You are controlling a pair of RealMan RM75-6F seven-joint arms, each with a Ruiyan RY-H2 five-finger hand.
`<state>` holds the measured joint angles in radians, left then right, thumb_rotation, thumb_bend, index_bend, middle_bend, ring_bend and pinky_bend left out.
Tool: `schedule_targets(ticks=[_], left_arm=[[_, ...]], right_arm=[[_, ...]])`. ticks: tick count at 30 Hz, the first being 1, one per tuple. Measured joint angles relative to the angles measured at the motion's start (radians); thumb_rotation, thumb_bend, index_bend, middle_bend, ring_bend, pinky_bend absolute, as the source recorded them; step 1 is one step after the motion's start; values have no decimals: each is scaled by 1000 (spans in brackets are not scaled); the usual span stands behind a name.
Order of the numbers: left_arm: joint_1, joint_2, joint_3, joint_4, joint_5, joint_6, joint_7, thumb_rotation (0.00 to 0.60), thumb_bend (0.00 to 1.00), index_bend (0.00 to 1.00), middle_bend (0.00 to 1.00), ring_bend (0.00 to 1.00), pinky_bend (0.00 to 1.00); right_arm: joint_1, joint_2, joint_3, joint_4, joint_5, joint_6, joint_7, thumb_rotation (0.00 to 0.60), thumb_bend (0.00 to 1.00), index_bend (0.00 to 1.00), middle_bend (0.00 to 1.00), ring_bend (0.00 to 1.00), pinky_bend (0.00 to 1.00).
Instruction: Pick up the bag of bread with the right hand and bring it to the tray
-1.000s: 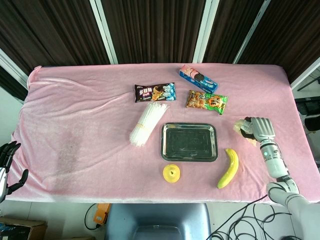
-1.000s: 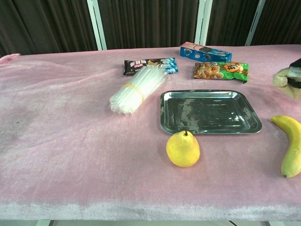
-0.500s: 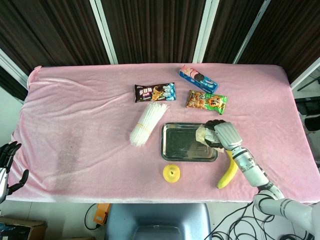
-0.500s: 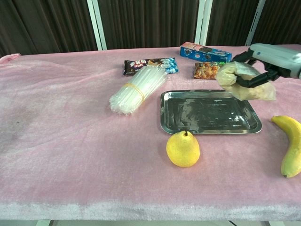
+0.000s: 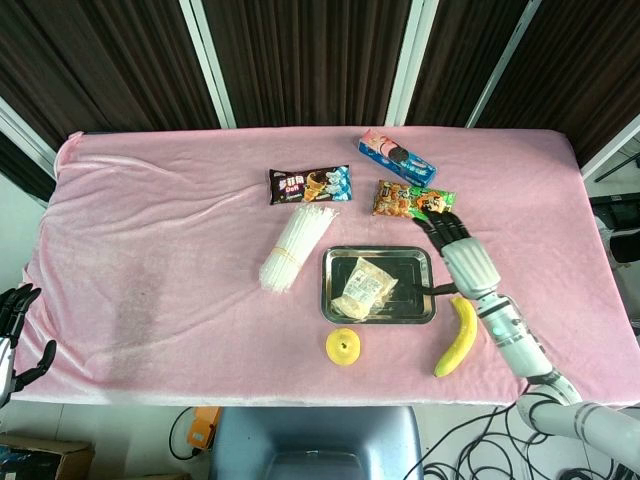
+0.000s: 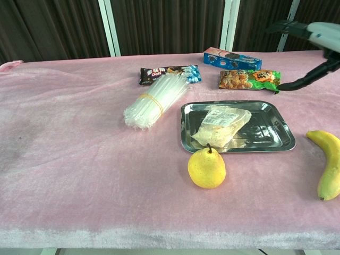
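The bag of bread [image 5: 364,287] [image 6: 222,125], clear plastic with a pale loaf inside, lies flat in the left half of the metal tray [image 5: 420,312] [image 6: 273,139]. My right hand [image 5: 455,252] [image 6: 311,50] hovers above the tray's right edge with its fingers spread and nothing in them; the chest view shows its pale body and dark fingers at the top right. My left hand [image 5: 14,330] hangs off the table's left front corner, fingers apart, holding nothing.
A yellow pear [image 5: 343,346] [image 6: 206,168] stands in front of the tray, a banana [image 5: 457,336] [image 6: 329,171] to its right. A bundle of clear straws [image 5: 295,246] lies left of the tray. Three snack packs [image 5: 413,202] lie behind it.
My right hand has let go of the bread bag, which now lies in the tray. The hand has opened, lifted and drawn back to the right. The left hand has not moved.
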<state>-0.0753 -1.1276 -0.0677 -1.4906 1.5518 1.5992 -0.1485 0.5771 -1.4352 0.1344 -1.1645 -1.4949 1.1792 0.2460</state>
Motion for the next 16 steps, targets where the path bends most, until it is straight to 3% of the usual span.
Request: schedule_targets(ticks=[9, 16], left_arm=[[-5, -2, -1, -5, -3, -11, 15, 600, 414, 121, 91, 76, 344], [-11, -4, 2, -10, -3, -25, 34, 600, 413, 121, 91, 76, 344]], right_arm=[[-118, 132, 20, -103, 267, -69, -90, 600, 121, 0, 0, 0, 92], [-133, 180, 14, -119, 332, -201, -136, 600, 121, 0, 0, 0, 94]])
